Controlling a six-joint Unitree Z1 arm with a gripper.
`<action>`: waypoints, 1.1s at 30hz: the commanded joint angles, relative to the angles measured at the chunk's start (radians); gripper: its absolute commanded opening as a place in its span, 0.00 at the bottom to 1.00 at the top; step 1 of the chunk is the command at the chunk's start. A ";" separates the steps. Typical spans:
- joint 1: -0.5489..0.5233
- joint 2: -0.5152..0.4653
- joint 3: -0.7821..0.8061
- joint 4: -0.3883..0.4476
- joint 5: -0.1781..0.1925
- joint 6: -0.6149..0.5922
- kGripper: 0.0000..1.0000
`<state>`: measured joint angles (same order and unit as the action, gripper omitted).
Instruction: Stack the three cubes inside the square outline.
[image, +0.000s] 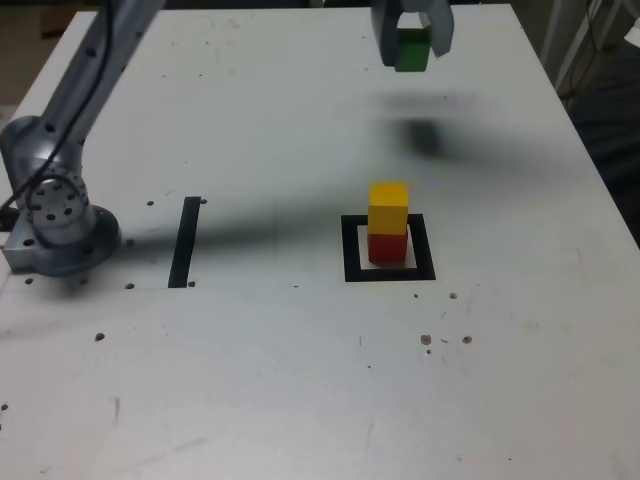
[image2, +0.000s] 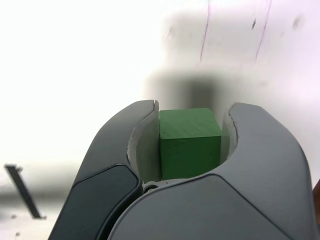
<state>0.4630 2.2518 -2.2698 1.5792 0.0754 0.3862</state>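
While green cube (image: 411, 50) hangs above white table (image: 280, 350), clamped between jaws of gripper (image2: 190, 137), yellow cube (image: 388, 208) sits on red cube (image: 387, 248) inside square outline (image: 353, 272). Exterior view alone shows that stack and outline; wrist view alone shows both inner pads (image2: 148, 150) against cube's opposite sides. Black strip (image: 185, 242) lies toward exterior view's left, near arm base (image: 62, 235); dark strip in wrist view probably same one.

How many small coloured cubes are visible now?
3. The matte red cube sits inside the black square outline; the matte yellow cube is on top of it; the matte green cube is gripped in the claw.
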 joint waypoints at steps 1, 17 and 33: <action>-0.028 -0.056 0.057 -0.011 0.002 -0.018 0.34; -0.285 -0.332 0.427 -0.151 0.007 -0.204 0.34; -0.493 -0.382 0.527 -0.185 0.008 -0.350 0.34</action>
<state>-0.0220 1.8764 -1.7442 1.3979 0.0833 0.0434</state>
